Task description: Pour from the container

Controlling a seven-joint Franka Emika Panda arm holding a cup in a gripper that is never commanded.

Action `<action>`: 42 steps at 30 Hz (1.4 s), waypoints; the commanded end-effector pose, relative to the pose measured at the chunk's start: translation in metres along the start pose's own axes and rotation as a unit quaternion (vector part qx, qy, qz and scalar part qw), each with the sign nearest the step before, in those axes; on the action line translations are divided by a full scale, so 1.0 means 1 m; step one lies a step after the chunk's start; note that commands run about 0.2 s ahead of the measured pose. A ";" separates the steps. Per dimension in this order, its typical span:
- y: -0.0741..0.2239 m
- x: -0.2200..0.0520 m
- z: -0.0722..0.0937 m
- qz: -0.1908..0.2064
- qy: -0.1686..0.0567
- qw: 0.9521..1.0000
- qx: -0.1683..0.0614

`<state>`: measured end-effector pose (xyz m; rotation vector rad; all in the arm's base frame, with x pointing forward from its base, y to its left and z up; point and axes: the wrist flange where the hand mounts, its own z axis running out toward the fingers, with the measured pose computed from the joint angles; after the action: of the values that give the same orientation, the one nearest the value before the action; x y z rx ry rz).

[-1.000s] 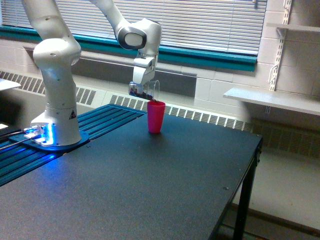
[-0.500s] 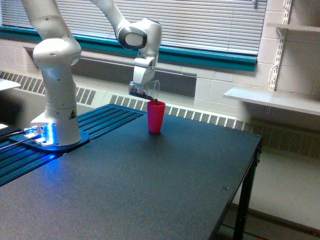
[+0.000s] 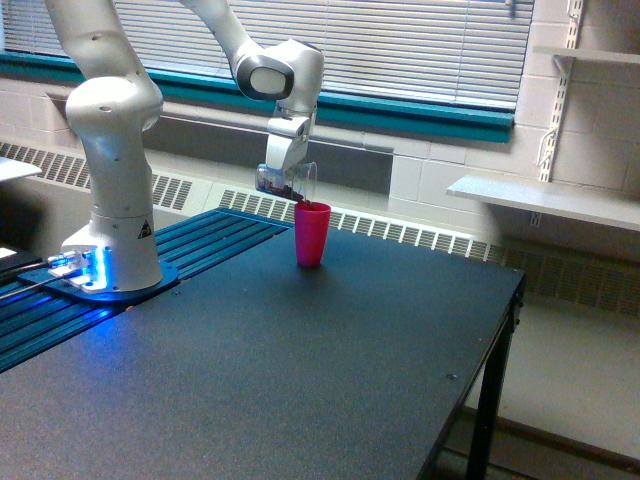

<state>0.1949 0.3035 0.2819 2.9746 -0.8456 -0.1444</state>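
The gripper hangs over the table's far edge with the clear cup tipped sideways between its jaws. Directly below the jaws, toward the exterior view's right, the pink cup stands nearly touching the clear cup's mouth, blocking descent. Behind the jaws is the radiator; the arm base stands well off toward the exterior view's left. In front of the jaws the tabletop lies open.

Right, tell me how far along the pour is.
Done: the end effector holds the small clear plastic cup, tipped on its side with its mouth over the upright bright pink cup on the black table. In hand: the pour itself, with dark bits sitting near the clear cup's lip. Left: emptying those bits; how much has landed inside the pink cup cannot be seen.
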 end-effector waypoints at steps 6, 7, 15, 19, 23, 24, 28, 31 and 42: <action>-0.002 0.008 -0.003 -0.011 -0.003 1.000 -0.010; -0.002 0.009 -0.003 -0.011 -0.003 1.000 -0.011; -0.004 0.015 -0.006 -0.018 -0.005 1.000 -0.016; -0.006 0.016 -0.005 -0.022 -0.007 1.000 -0.019; -0.007 0.017 -0.005 -0.025 -0.009 0.999 -0.022; -0.008 0.018 -0.005 -0.026 -0.009 0.999 -0.022; -0.009 0.019 -0.005 -0.027 -0.010 0.999 -0.024; -0.010 0.019 -0.004 -0.029 -0.012 0.999 -0.027; -0.014 0.022 -0.002 -0.036 -0.016 0.999 -0.031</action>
<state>0.2187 0.3015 0.2815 2.9500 -0.7652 -0.2078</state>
